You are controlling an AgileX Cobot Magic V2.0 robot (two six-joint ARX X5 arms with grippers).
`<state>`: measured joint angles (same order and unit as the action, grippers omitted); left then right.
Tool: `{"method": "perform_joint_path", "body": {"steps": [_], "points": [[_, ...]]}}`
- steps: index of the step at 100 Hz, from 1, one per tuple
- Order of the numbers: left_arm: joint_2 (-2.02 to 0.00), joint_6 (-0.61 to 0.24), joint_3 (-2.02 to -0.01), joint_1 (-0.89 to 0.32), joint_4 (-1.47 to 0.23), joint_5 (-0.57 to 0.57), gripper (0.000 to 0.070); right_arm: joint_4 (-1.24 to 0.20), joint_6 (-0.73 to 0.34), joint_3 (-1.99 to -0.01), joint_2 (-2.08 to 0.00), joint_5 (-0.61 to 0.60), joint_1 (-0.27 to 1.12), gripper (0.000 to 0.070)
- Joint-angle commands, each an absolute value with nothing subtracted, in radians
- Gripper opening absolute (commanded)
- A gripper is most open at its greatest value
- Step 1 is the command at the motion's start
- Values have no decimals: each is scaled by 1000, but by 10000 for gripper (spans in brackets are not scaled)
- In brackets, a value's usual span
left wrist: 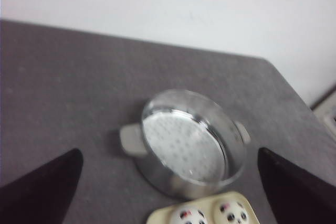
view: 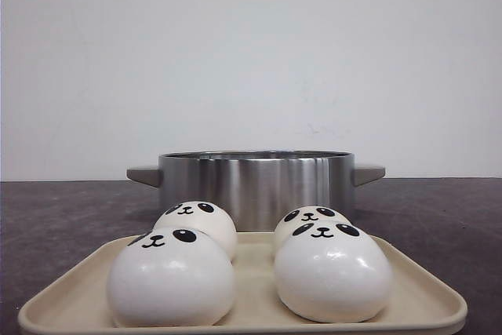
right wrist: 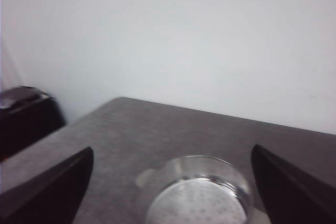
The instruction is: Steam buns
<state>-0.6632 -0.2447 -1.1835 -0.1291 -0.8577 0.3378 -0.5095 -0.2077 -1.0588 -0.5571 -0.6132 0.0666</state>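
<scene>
While both hang above the desk (left wrist: 63,87), the left hand (left wrist: 168,192) and right hand (right wrist: 170,192) are spread wide, holding nothing. Below them sits the steamer pot (view: 256,186); past its rim, four buns (view: 172,276) fill the tray (view: 416,296).

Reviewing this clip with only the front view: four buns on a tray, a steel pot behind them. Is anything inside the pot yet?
Observer: No. The left wrist view looks down into the pot. It is empty, with only a perforated steaming plate as its floor.
Operator: I see no arms. Where is the left hand?
Observer: The left hand is raised above the table, facing the pot, open and holding nothing.
Operator: And the right hand?
Observer: The right hand is open and empty too, with the pot ahead of it.
</scene>
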Motion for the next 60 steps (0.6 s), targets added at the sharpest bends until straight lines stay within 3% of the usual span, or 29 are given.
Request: {"method": "perform_joint_path", "body": {"steps": [1, 22, 31, 60], "points": [[-648, -208, -1203, -152, -860, 337, 700, -512, -245, -1070, -574, -611, 71, 610], [-601, -166, -1203, -174, -910, 264, 700, -579, -254, -1070, -682, -593, 136, 611], [-593, -166, -1203, -180, -926, 247, 700, -626, -254, -1070, -741, -515, 199, 611], [-592, -160, -1203, -216, -945, 235, 700, -728, -366, -1070, -1000, -231, 605, 612]]}}
